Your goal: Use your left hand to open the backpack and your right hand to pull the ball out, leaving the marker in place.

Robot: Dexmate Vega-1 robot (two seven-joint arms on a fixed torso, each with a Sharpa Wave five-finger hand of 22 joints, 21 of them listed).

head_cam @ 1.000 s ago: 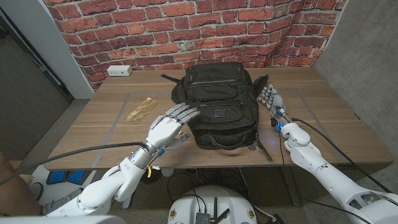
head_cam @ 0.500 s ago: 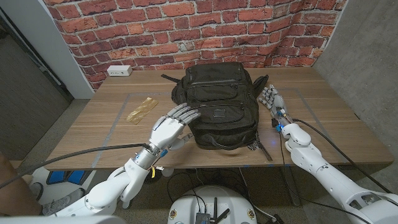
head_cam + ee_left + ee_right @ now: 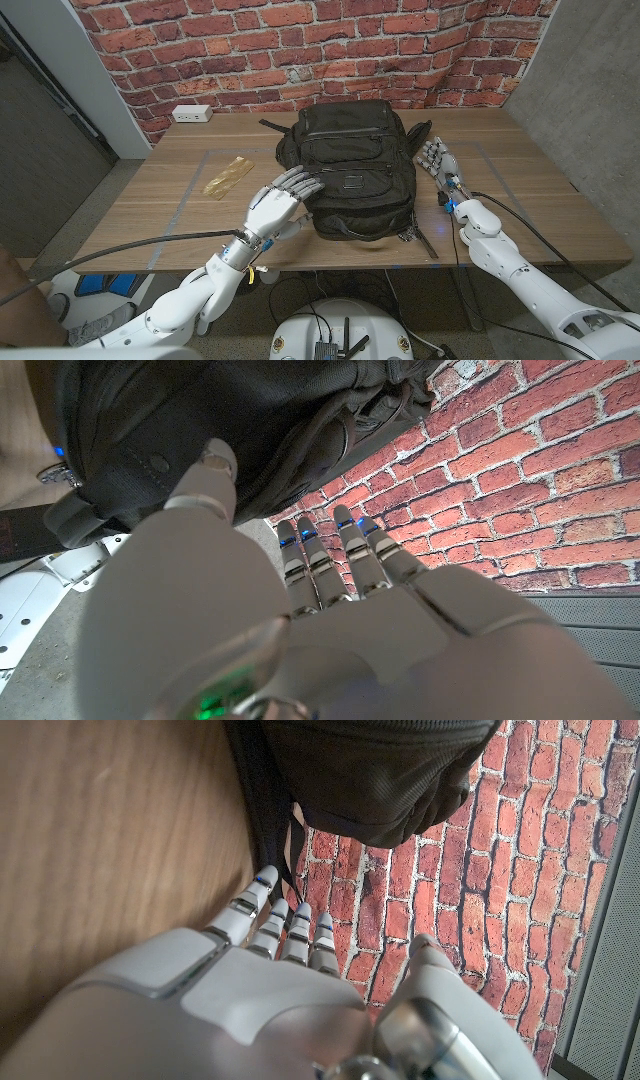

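Observation:
A black backpack (image 3: 355,165) lies closed on the wooden table (image 3: 170,200), its front pocket up; its fabric also shows in the left wrist view (image 3: 250,430) and the right wrist view (image 3: 370,775). My left hand (image 3: 280,203) is at the backpack's left side with fingers spread, fingertips reaching its edge, holding nothing. My right hand (image 3: 437,160) stands just right of the backpack, fingers extended and apart, holding nothing. Ball and marker are hidden.
A crumpled tan wrapper (image 3: 228,175) lies on the table to the left of the backpack. A white power strip (image 3: 191,114) sits at the far left corner by the brick wall (image 3: 300,50). A black strap (image 3: 425,238) trails off the near edge.
My left hand has crept forward and right, closer to the backpack's left side. The right hand and the backpack have stayed put.

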